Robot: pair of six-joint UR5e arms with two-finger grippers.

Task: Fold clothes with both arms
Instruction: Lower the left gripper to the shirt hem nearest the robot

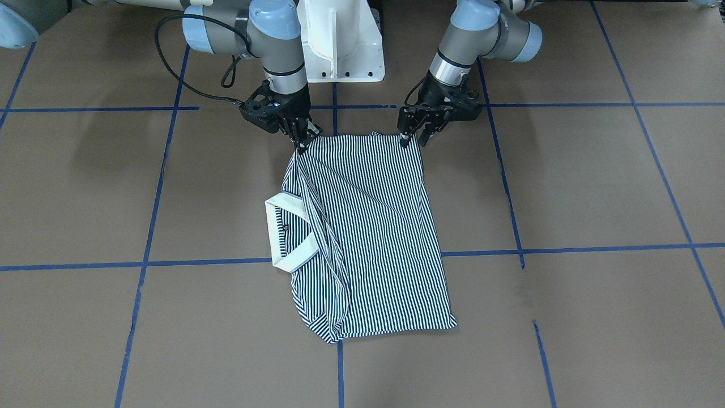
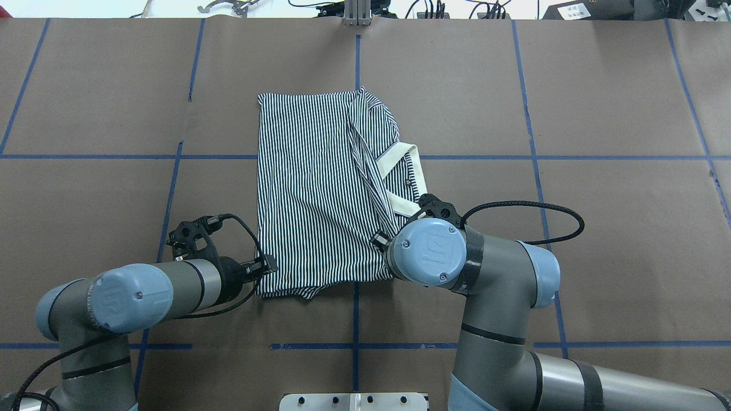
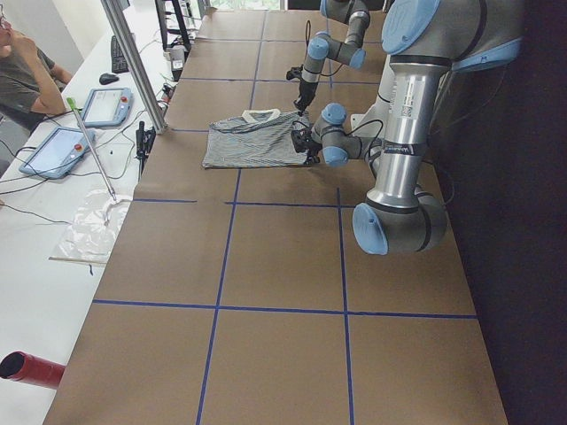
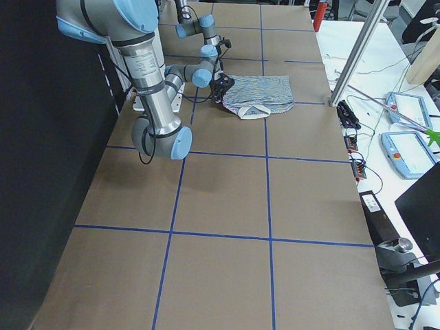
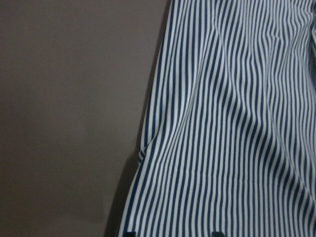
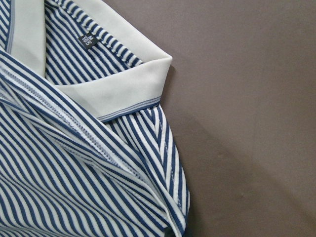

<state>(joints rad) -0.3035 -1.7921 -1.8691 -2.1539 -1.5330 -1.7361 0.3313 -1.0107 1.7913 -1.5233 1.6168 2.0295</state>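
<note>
The striped polo shirt [image 1: 374, 226] [image 2: 308, 188] lies folded lengthwise on the brown table. Its white collar [image 1: 277, 226] [image 6: 118, 89] sticks out on the robot's right side. My right gripper [image 1: 300, 143] is shut on the shirt's near right corner, where the fabric is drawn up to a point. In the overhead view the wrist hides most of it. My left gripper [image 1: 414, 139] [image 2: 267, 266] stands open at the near left corner. Its fingers straddle the striped cloth [image 5: 237, 123], which lies flat there.
The white pedestal base [image 1: 340, 45] stands just behind the shirt, between the arms. Blue tape lines [image 1: 147, 263] grid the table. Along the far side runs a white bench with tablets [image 3: 53, 150], a metal post [image 3: 133, 62] and a seated person [image 3: 22, 80].
</note>
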